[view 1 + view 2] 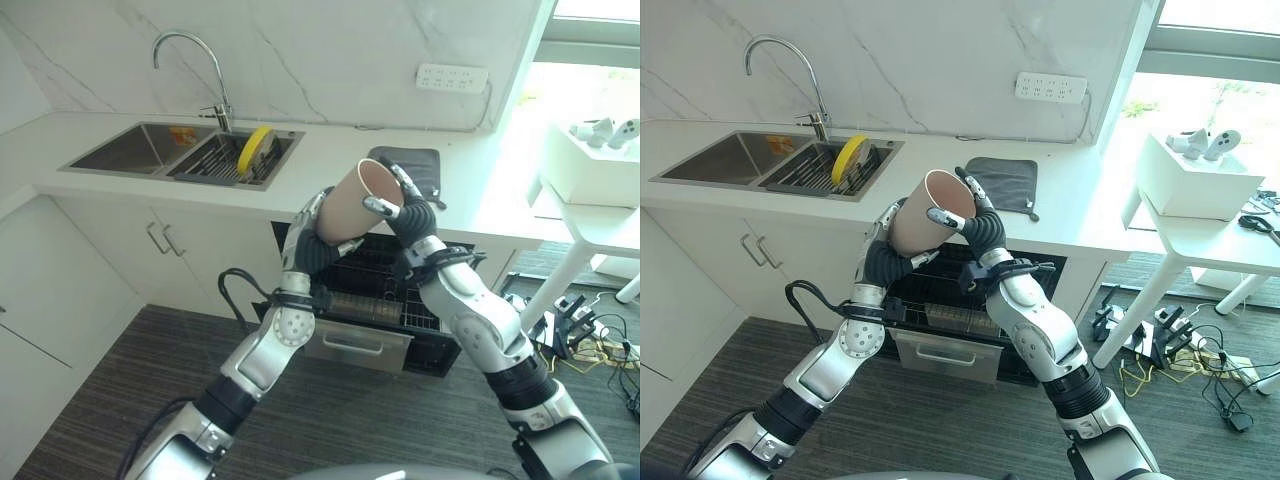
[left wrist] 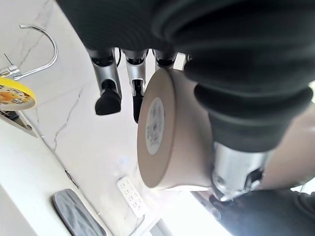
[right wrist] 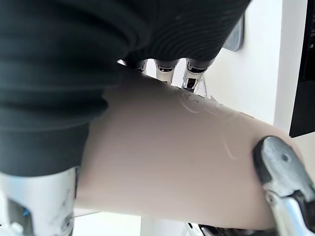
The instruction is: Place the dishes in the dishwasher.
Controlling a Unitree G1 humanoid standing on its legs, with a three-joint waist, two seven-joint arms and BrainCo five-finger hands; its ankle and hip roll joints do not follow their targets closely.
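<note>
Left eye view: white counter (marble wall behind), dark striped floor.

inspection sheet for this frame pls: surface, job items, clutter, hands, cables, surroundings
Surface: white counter, sink at the robot's left.
Job's things: beige cup held tilted above the open dishwasher rack; yellow plate upright in the sink rack.
Clutter: dark mat on the counter.
Hands: left hand curled on the cup, right hand open against it.
Cables: loose tangle on the floor.
Surroundings: faucet, wall socket strip, white side table.
</note>
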